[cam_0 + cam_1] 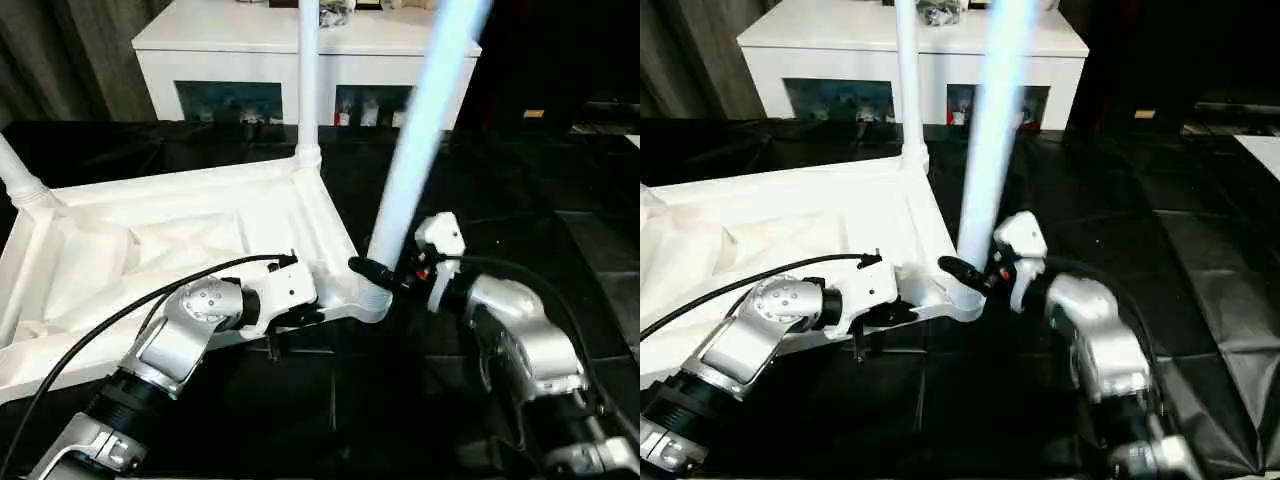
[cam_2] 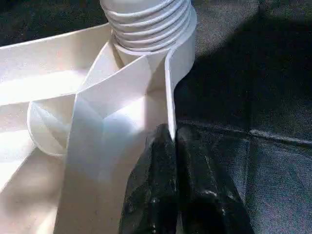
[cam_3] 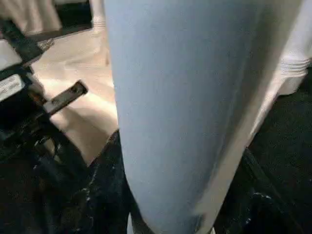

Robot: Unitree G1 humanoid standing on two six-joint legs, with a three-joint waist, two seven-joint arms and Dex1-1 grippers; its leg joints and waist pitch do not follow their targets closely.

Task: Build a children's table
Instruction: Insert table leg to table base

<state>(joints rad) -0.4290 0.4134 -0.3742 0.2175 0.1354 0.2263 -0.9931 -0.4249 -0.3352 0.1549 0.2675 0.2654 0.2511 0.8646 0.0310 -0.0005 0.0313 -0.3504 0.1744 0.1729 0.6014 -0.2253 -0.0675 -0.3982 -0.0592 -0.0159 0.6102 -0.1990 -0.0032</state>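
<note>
A black, creased sheet (image 1: 560, 215) covers the floor from near to far. At the far side stands a low white cabinet (image 1: 250, 40) with dark glass openings holding small items. A dark grey curtain (image 1: 70, 60) hangs at far left; the far right is dark.

My white table top (image 1: 150, 240) lies upside down, ribs up, with one leg (image 1: 308, 70) upright in the far corner and another leg (image 1: 425, 130) leaning in the near socket (image 1: 372, 298).
</note>
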